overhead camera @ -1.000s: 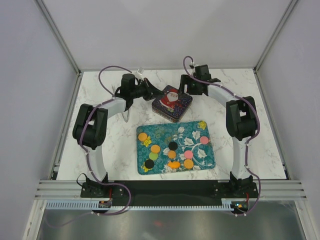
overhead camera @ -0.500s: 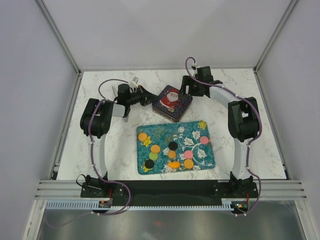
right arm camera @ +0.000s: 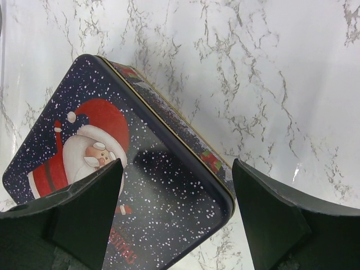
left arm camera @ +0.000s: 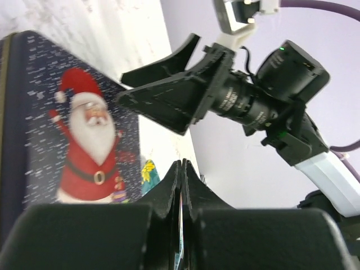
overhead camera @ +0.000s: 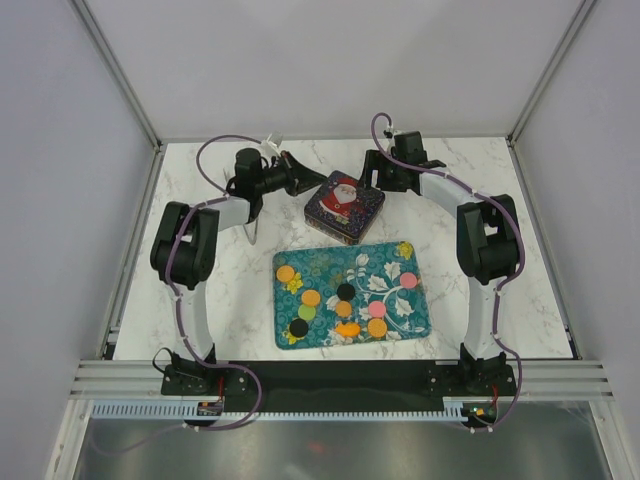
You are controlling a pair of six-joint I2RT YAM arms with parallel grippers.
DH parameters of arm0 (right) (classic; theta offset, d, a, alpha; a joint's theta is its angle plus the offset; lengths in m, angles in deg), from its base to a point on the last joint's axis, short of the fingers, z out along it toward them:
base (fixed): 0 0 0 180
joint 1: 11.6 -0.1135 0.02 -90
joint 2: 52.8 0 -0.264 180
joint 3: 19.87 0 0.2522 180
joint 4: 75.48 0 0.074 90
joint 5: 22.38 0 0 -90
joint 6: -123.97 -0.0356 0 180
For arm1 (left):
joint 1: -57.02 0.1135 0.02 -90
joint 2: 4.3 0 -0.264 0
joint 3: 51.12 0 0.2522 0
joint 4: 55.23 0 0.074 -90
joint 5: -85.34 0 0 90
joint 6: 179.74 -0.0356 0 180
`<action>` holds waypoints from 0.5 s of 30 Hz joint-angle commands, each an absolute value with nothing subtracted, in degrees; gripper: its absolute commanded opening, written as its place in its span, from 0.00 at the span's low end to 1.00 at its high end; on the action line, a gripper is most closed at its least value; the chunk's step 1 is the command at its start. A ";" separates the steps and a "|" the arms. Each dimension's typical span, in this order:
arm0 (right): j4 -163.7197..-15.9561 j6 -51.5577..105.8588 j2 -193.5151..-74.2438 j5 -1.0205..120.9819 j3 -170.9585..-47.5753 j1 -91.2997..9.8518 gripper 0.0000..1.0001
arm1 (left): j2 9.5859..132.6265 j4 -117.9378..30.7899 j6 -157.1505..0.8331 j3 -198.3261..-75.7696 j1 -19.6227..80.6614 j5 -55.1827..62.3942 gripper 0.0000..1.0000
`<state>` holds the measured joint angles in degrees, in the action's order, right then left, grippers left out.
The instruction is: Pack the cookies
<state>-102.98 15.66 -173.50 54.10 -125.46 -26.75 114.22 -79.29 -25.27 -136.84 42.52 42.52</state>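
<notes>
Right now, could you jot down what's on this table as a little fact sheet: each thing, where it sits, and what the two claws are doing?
cookies: orange, pink, green and black discs, all the visible ones lying on the tray
teal flowered tray: on the marble table, between the arm bases and the tin
Santa tin: lid on, just beyond the tray
left gripper: shut, empty, beside the tin
right gripper: open, fingers straddling a corner of the tin; contact unclear

Black joints [overhead camera: 487, 240], white links [overhead camera: 195, 318], purple cables [left arm camera: 326, 4]; right pincer [right arm camera: 175, 169] black, wedge-shaped.
</notes>
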 commanded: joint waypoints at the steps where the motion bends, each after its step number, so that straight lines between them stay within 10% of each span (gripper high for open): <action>1: -100.93 15.07 -170.66 53.03 -126.71 -26.71 0.87 | 112.94 -79.52 -27.34 -138.71 41.55 44.91 0.03; 15: -99.79 14.54 -170.75 52.41 -125.39 -26.71 0.88 | 124.99 -80.58 -28.30 -129.39 41.99 39.29 0.02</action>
